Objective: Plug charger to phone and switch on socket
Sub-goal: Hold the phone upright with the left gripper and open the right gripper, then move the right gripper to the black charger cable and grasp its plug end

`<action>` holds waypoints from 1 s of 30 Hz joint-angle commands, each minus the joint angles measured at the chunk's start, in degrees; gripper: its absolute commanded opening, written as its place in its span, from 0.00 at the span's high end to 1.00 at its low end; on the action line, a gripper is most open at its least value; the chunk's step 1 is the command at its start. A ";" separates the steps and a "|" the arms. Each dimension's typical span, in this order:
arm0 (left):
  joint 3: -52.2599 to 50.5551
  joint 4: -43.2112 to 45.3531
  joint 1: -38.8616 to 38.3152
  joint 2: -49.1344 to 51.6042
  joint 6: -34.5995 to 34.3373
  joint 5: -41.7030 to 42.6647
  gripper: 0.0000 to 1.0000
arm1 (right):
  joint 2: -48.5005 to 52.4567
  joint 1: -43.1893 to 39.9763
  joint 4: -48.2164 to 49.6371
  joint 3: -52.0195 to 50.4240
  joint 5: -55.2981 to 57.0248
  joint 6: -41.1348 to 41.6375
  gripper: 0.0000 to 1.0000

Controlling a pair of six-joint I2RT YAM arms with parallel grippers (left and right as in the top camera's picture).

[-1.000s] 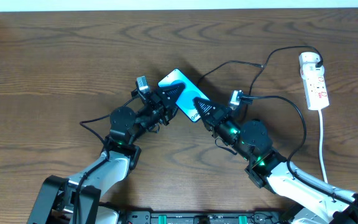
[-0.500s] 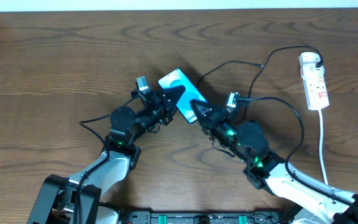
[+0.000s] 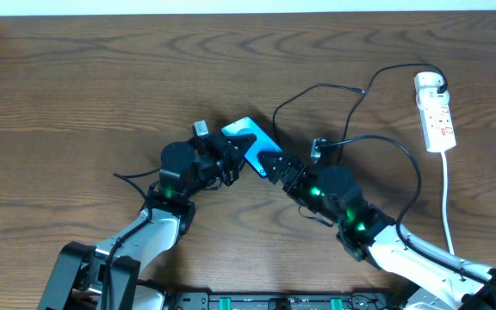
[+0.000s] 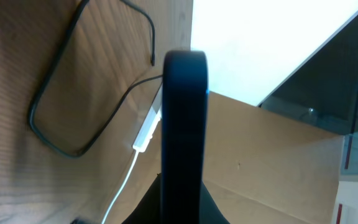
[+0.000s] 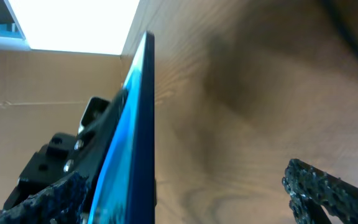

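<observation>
We saw broad bare wood on the surface (image 3: 76, 86) to the left of the phone (image 3: 248, 138) and beyond it. The phone sat near the middle, its blue screen lit. The socket (image 3: 436, 116) lay well apart by the right edge, and the charger (image 3: 317, 87) looped its black cable between them. Both arms reached inward and met at the phone. The left fingers (image 3: 231, 157) were clamped on its near-left end. The right fingers (image 5: 322, 183) were spread wide with the phone's edge between them, close to one finger.
</observation>
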 commanded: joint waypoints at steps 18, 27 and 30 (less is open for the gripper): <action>1.66 -1.64 11.52 -0.52 -7.65 13.86 0.93 | 0.02 -4.26 -3.85 -0.20 17.84 -15.47 0.04; 1.64 -1.62 11.52 -0.52 2.62 20.79 0.93 | -3.37 -5.68 -16.04 7.82 14.29 -26.71 0.01; 1.66 -1.62 11.52 -0.52 2.60 20.81 0.92 | -3.19 -7.06 -31.87 16.68 14.34 -26.73 0.01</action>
